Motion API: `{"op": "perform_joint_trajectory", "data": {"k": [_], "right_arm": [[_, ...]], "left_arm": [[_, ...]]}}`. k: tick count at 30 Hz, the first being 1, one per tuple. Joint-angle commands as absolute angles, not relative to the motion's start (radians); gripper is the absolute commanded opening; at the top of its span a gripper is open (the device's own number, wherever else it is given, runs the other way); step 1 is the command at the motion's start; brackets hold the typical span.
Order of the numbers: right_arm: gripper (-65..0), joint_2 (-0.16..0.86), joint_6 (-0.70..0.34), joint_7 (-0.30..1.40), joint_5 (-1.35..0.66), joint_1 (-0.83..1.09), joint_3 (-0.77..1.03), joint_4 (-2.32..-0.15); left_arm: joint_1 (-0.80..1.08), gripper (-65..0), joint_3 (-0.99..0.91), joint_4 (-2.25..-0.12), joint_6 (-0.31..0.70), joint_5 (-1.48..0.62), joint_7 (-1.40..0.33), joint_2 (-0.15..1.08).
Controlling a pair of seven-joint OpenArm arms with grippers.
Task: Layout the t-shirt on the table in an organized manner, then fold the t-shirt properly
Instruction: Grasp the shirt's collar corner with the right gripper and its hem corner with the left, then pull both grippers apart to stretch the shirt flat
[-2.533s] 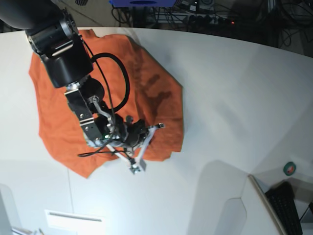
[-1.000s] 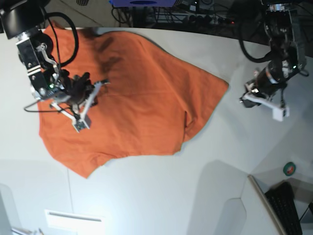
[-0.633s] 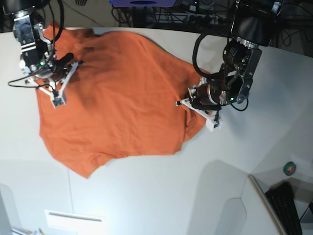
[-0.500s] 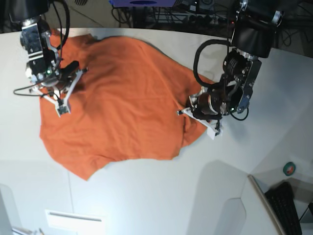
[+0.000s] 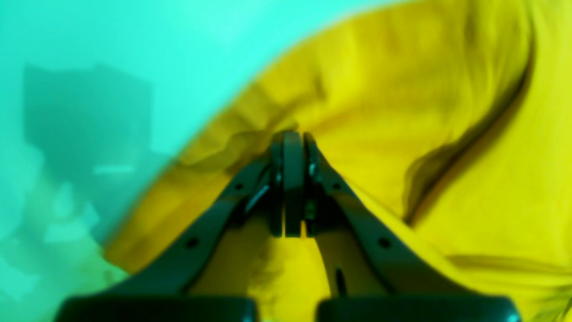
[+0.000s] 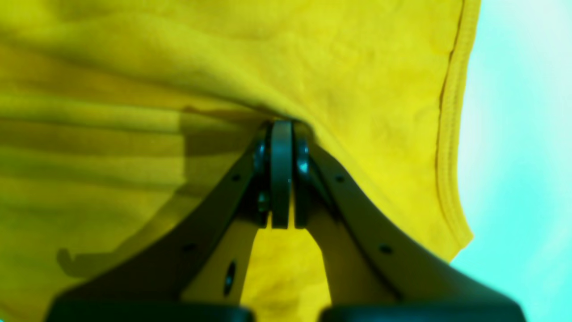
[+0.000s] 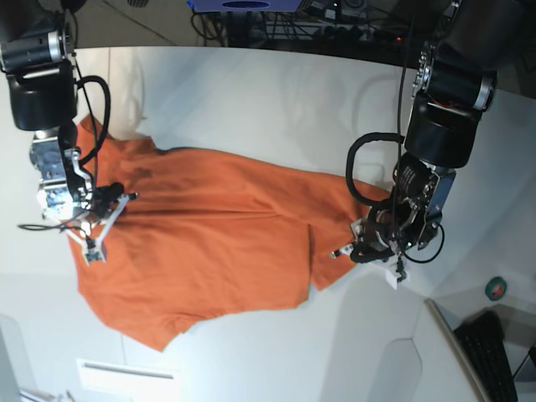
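Observation:
The orange t-shirt (image 7: 209,234) lies spread wide on the white table (image 7: 251,92), wrinkled, with a fold near its right side. My left gripper (image 7: 387,270), on the right of the base view, is shut on the shirt's right edge. My right gripper (image 7: 94,249) is shut on the shirt's left part. In the left wrist view the gripper (image 5: 292,138) pinches bunched cloth (image 5: 402,112), which looks yellow there, beside the table (image 5: 134,44). In the right wrist view the gripper (image 6: 281,127) pinches a fold of cloth (image 6: 313,53) near the stitched hem (image 6: 449,134).
A green tape roll (image 7: 497,289) and a black keyboard (image 7: 494,352) lie past the table's front right edge. Cables and gear run along the back (image 7: 335,21). A white slotted panel (image 7: 126,368) sits at the front left.
Both grippers have moved toward the front of the table, dragging the shirt with them. The shirt now lies lower in the base view and stretched wider between them.

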State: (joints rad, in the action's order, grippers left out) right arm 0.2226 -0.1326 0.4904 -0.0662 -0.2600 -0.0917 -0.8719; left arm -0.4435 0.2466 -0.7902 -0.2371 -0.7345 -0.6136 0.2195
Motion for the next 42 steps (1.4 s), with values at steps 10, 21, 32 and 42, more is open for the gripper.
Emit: {"op": "perform_joint_trajectory", "data": {"k": [10,21,32,42], "right_arm": [[-65.0,0.229,-0.136,0.604,-0.056,-0.044,0.099,-1.437],[-47.7,0.199,-0.137,0.607,-0.467,0.234,0.38,-1.722],[-28.2,0.239,-0.137,0.607,-0.722,0.314,0.426,-1.712],[-28.2,0.239,-0.137,0.602,-0.72,0.377,0.427,-1.732]], "left_arm": [[-0.259,-65.0,-0.031,-1.333,-0.228,-0.746,-0.828,0.257],[0.142,-5.9,-0.535,-1.554,0.045,-0.746,-0.851,0.257],[-0.01,-11.2,-0.585,-1.227,0.171,-0.739,-0.851,0.222],[-0.128,-11.7,-0.455,-1.024,0.166,-0.737,-0.834,0.208]]}}
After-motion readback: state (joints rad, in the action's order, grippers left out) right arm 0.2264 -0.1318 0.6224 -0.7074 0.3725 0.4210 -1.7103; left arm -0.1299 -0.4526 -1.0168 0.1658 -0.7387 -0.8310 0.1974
